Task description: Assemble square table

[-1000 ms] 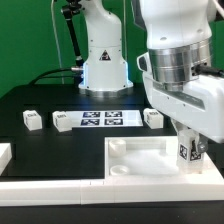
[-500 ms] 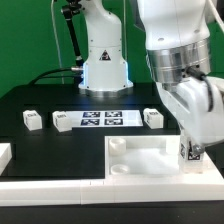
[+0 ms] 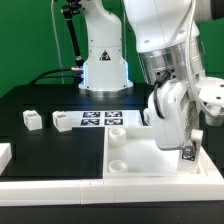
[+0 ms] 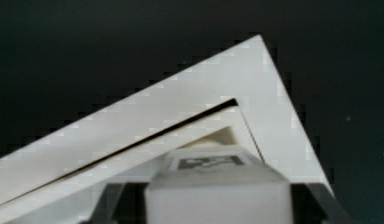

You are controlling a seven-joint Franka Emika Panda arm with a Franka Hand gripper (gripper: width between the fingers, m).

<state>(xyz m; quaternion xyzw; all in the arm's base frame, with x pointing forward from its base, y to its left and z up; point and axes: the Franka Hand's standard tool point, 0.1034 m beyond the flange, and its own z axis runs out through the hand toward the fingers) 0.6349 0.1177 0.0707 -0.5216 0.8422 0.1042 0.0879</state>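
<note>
Two loose legs lay at the exterior view's left, the outer leg point(image 3: 32, 120) and the inner leg point(image 3: 62, 121), the latter just beside the marker board point(image 3: 100, 119). Next you had the square tabletop point(image 3: 148, 160), tilted at the front. Over its corner at the exterior view's right your gripper point(image 3: 187, 150) had its fingers closed onto a tagged leg point(image 4: 210, 168); whether that leg touched the slab, you could not tell

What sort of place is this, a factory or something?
Probably a robotics research lab: a white robot arm holds a tagged leg at a white slab, and a marker board lies on the black table.
</note>
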